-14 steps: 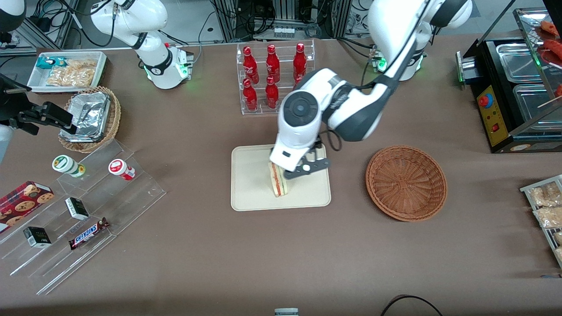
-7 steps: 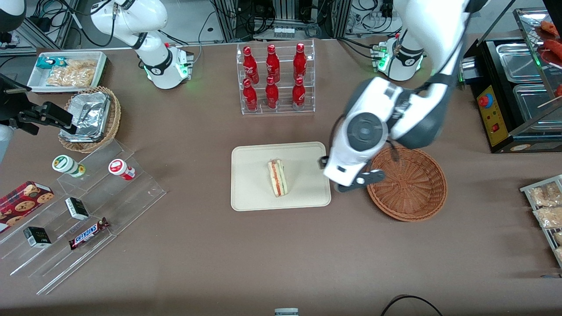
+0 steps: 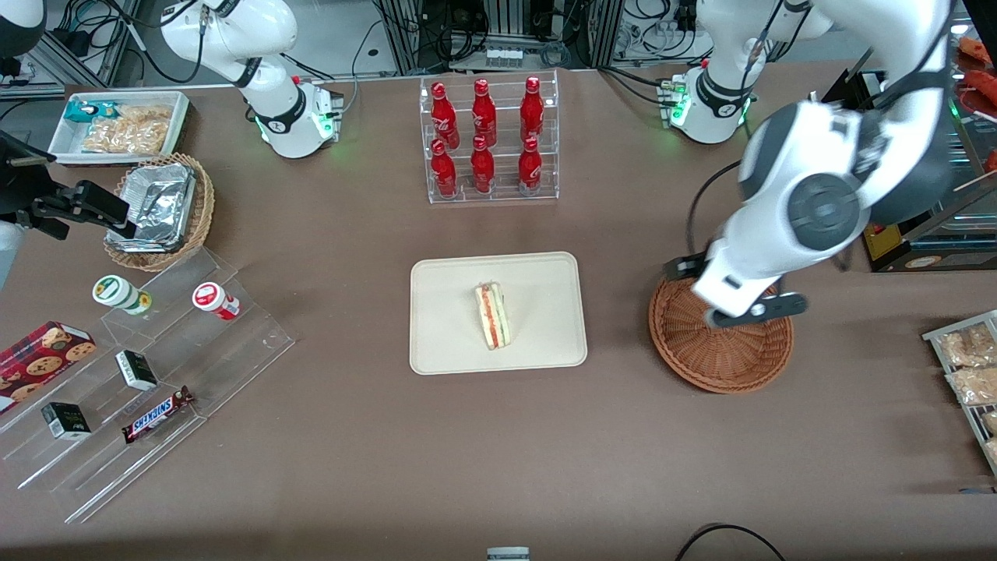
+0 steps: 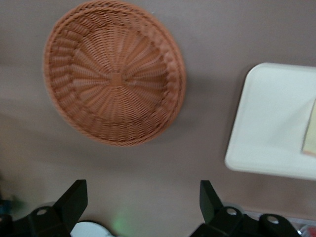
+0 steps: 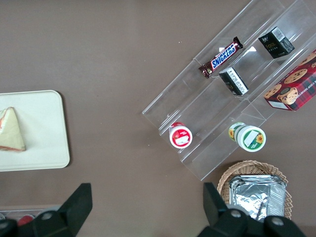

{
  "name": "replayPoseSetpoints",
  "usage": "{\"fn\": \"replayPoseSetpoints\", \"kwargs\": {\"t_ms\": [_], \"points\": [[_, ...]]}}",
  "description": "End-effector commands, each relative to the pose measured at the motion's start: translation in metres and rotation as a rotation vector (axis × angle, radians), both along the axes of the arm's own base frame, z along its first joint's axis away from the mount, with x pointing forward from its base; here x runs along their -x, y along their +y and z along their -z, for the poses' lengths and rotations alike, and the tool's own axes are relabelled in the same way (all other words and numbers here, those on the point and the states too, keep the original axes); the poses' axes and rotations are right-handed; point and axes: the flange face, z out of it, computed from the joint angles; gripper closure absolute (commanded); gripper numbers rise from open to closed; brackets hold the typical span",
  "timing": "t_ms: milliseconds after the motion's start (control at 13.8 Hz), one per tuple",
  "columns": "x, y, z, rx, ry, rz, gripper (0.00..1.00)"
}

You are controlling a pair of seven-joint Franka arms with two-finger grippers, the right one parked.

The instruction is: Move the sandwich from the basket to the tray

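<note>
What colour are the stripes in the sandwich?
The sandwich on the tray has pink-red and green stripes between white bread, seen best from the front. The open pincer hangs above the basket.

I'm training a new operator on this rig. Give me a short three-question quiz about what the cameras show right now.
1. True or false: the sandwich lies on the tray.
2. What is in the basket? A) a sandwich B) a bottle C) nothing
3. Where is the gripper, and are its fingers open or shut?

Key:
1. True. It rests near the tray's middle.
2. C. The wrist view shows only bare wicker inside.
3. It hangs above the table near the basket, toward the working arm's end, clear of the tray. Its fingers are open and hold nothing.
</note>
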Motion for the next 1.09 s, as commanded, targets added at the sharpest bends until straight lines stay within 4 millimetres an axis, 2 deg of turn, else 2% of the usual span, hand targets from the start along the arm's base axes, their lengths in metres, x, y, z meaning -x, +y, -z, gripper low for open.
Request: {"fn": "replayPoseSetpoints", "kwargs": {"t_ms": [0,145,291,655,873,1018], "points": [[0.015,0.034,-0.024,0.018,0.003,0.077,0.00],[0.021,0.067,-0.048,0.044,-0.026,0.131,0.00],[0.032,0.074,-0.068,0.047,-0.036,0.175,0.00],[0.044,0.131,-0.113,0.069,-0.071,0.192,0.00],[0.043,0.146,-0.121,0.078,-0.096,0.204,0.00],[0.041,0.148,-0.123,0.077,-0.115,0.203,0.00]]}}
